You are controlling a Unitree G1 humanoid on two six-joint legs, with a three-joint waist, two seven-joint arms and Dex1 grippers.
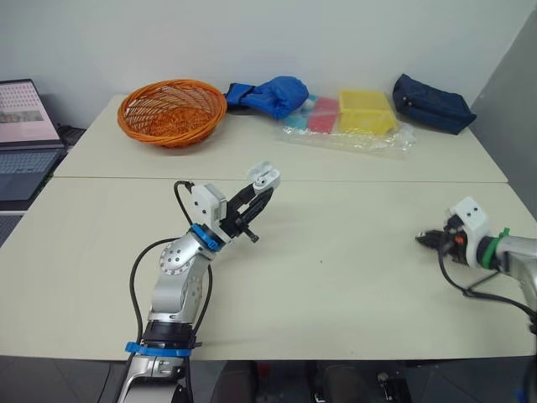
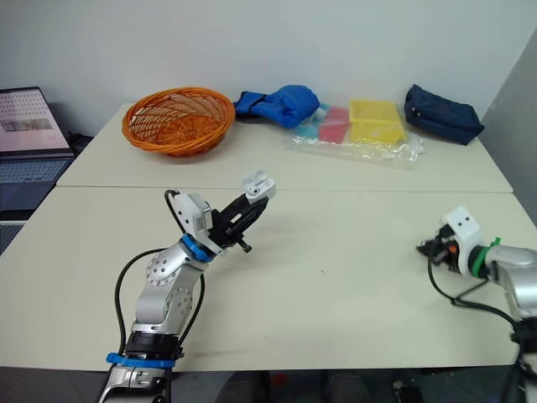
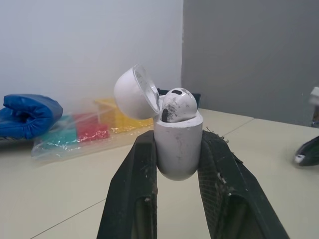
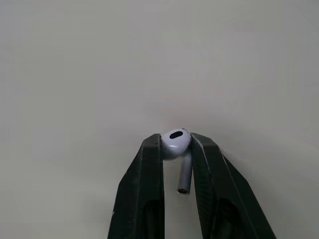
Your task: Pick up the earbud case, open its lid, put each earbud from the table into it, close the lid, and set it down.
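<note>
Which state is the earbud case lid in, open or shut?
Open: the lid is swung back from the earbud case, and one earbud sits inside.

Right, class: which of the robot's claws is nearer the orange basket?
Left. The left claw, holding the open earbud case, hangs in front of the basket. The right claw, gripping an earbud, is far off at the right edge of the table.

Office-like lab: pale tables [image 1: 352,277], laptop [image 1: 25,138] alongside, bare white wall [image 1: 336,34].
</note>
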